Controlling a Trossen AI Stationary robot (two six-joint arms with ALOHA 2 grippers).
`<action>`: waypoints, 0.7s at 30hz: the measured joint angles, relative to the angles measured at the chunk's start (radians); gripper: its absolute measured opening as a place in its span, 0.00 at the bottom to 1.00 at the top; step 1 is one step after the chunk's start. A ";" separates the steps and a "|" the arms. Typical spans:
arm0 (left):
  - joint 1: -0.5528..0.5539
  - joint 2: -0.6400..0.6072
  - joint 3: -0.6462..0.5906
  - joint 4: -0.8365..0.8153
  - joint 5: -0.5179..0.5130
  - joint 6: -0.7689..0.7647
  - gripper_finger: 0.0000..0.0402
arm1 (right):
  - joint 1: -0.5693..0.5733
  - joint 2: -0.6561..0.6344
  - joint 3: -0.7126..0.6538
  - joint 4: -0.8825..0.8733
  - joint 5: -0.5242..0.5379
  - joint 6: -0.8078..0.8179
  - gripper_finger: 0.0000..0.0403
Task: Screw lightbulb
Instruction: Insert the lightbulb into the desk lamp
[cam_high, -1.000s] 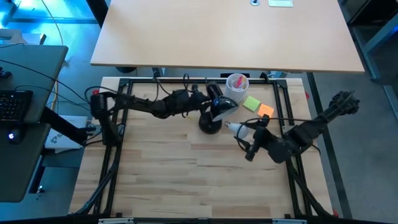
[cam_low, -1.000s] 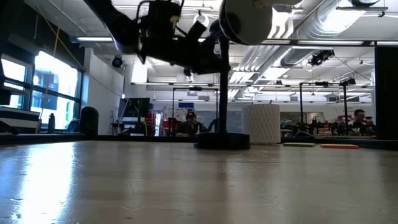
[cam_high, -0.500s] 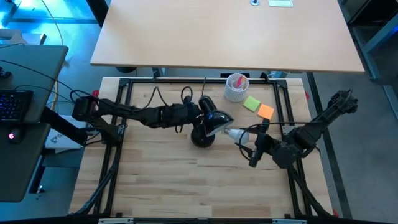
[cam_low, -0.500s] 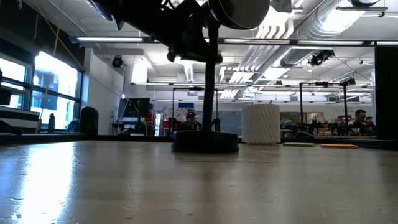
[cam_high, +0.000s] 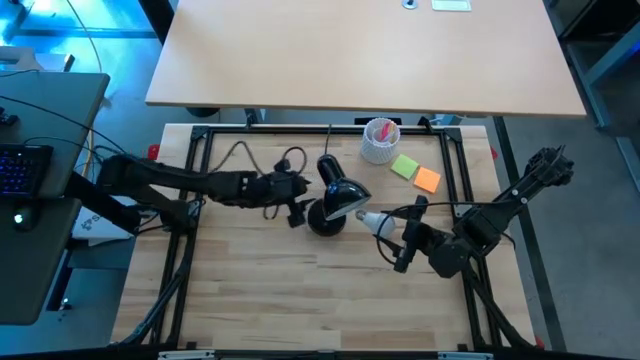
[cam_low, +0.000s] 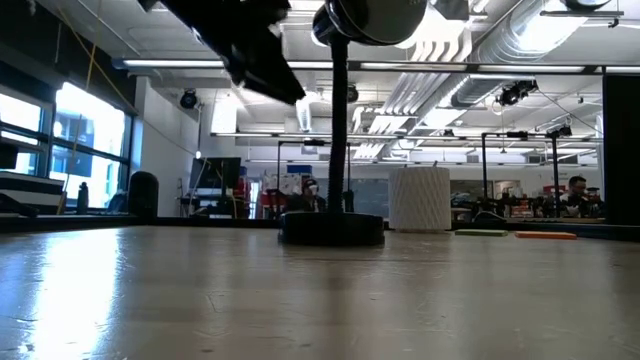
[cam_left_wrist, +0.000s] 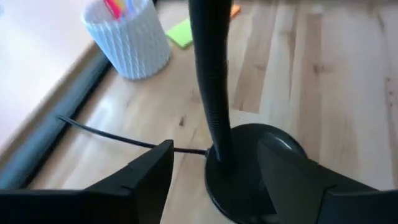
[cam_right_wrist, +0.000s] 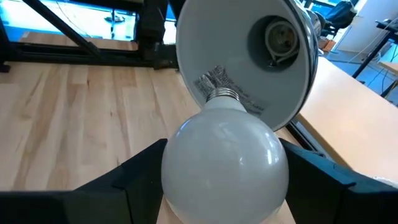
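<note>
Near the middle of the wooden table (cam_high: 250, 270) we see a black desk lamp (cam_high: 335, 200), its round base flat on the wood and its shade (cam_right_wrist: 249, 56) tipped toward the right arm. We hold the lightbulb (cam_right_wrist: 225, 165) in the right gripper (cam_high: 385, 228), fingers clasped on the white glass, so the silvery screw base leads toward the shade's open mouth. It sits just short of the socket (cam_right_wrist: 280, 38), which looks empty; we judge threading has not begun. Our left gripper (cam_left_wrist: 214, 171) hangs with its fingers part open just left of the lamp's stem, not touching it, probably ready to steady the lamp. A sticker inside the shade carries print too small to read. Behind stand a white ribbed cup (cam_high: 381, 141) and green and orange sticky notes (cam_high: 415, 172).
</note>
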 joint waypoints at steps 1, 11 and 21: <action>-0.011 -0.024 -0.001 -0.013 -0.018 0.024 0.57 | 0.000 0.000 0.000 0.000 0.002 -0.001 0.65; 0.010 -0.067 -0.211 0.525 0.003 0.317 0.56 | 0.001 0.000 0.000 0.001 0.004 -0.002 0.65; 0.052 0.154 -0.224 0.928 0.119 0.294 0.56 | 0.014 0.000 0.000 0.002 0.004 0.005 0.65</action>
